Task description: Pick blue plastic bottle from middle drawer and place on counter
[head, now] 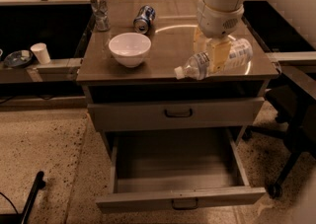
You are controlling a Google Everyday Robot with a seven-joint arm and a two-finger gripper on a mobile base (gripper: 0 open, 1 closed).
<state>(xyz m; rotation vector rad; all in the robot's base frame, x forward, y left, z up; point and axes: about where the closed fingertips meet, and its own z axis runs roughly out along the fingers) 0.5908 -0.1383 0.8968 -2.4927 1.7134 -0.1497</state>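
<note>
My gripper [217, 56] is shut on the blue plastic bottle [235, 56], a clear bottle with a white cap and a blue-speckled label. It holds the bottle on its side, cap to the left, just above the right front part of the counter [168, 45]. The big white arm comes down from the upper right. The middle drawer [177, 168] is pulled open below and holds nothing that I can see.
A white bowl [130, 48] sits at the counter's left front. A blue-and-white drink can [142, 18] lies behind it and a glass [99, 10] stands at the back left corner. The upper drawer [177, 113] is shut. A black chair [291, 129] stands at the right.
</note>
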